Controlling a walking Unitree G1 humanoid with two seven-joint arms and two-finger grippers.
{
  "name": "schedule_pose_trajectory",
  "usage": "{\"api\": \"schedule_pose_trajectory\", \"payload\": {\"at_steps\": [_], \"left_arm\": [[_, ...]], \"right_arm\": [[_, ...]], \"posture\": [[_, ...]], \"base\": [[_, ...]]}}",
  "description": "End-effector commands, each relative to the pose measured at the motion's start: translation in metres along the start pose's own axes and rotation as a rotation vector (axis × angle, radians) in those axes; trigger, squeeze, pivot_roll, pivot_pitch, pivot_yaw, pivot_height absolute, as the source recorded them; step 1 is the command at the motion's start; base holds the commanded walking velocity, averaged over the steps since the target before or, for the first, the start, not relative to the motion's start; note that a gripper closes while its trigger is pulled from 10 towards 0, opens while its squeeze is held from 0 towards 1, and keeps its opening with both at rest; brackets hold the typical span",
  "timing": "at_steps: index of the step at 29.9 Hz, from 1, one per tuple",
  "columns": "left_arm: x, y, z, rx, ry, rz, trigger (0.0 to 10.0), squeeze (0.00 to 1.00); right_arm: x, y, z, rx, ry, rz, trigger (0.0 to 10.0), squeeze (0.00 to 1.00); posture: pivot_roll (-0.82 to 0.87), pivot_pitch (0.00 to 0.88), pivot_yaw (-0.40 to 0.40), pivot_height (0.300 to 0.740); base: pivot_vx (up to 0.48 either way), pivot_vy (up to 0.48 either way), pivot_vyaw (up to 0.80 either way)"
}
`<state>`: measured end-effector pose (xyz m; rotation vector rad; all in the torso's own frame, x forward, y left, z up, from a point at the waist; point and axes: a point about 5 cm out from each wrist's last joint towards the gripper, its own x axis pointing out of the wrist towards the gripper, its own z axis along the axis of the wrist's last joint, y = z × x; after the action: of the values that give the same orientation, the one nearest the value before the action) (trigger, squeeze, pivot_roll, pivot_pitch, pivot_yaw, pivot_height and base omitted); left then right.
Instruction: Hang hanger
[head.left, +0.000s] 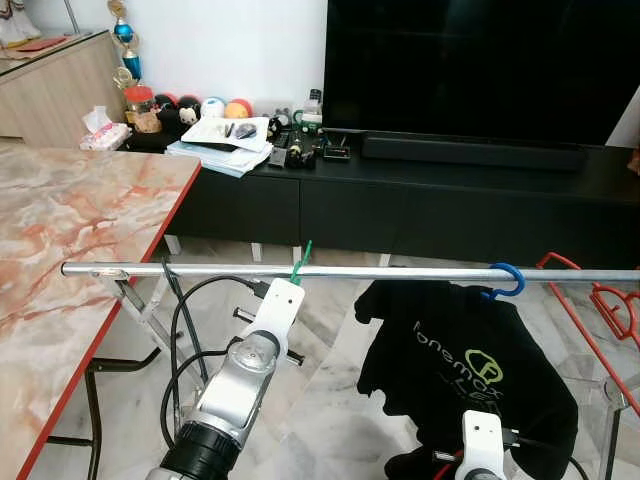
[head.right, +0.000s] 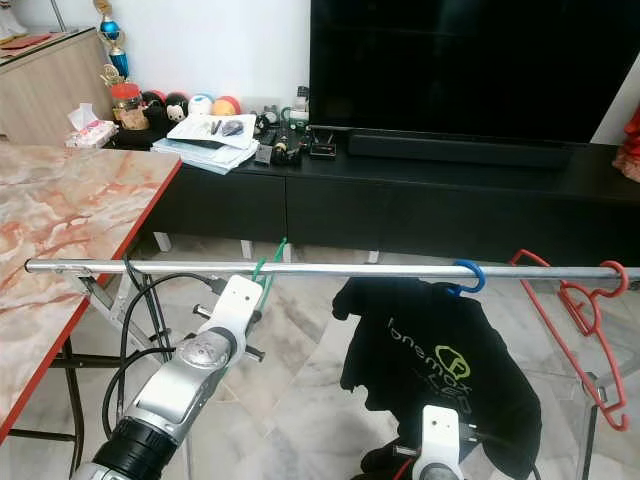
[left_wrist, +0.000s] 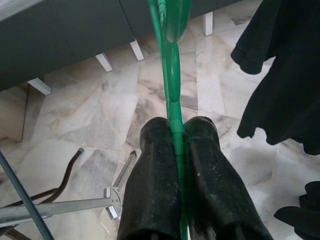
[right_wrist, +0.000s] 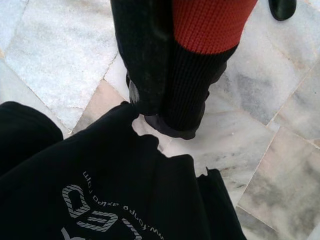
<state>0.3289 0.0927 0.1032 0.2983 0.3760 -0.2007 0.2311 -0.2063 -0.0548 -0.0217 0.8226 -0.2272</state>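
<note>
A thin green hanger (left_wrist: 171, 60) is clamped between my left gripper's (left_wrist: 177, 131) two black fingers, which are shut on it. Its hook (head.left: 303, 258) crosses the silver rail (head.left: 400, 272) just above my left wrist; whether it rests on the rail I cannot tell. My right gripper (right_wrist: 162, 117) is low, below the rail, beside a black printed T-shirt (head.left: 470, 370). Its fingers hold nothing; one has a red and black knit cover (right_wrist: 205, 30).
The T-shirt hangs from a blue hanger hook (head.left: 507, 279) on the rail. Red hangers (head.right: 585, 300) hang at the rail's right end. A marble table with a red edge (head.left: 150, 240) stands on the left. A black TV console (head.left: 450, 200) is behind.
</note>
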Motion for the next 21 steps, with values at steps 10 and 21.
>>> {"api": "schedule_pose_trajectory", "payload": {"at_steps": [10, 21], "left_arm": [[-0.027, 0.034, -0.010, -0.054, -0.186, 0.060, 0.0, 0.00], [-0.051, 0.031, -0.039, 0.061, -0.196, -0.080, 0.0, 0.00]], "right_arm": [[0.001, 0.002, 0.007, -0.010, -0.023, 0.010, 10.0, 0.00], [0.001, 0.001, 0.006, -0.023, -0.019, 0.014, 10.0, 0.00]], "posture": [[0.16, 0.000, -0.041, 0.740], [0.16, 0.000, -0.039, 0.740]], "base": [[0.000, 0.000, 0.00], [0.000, 0.000, 0.00]]}}
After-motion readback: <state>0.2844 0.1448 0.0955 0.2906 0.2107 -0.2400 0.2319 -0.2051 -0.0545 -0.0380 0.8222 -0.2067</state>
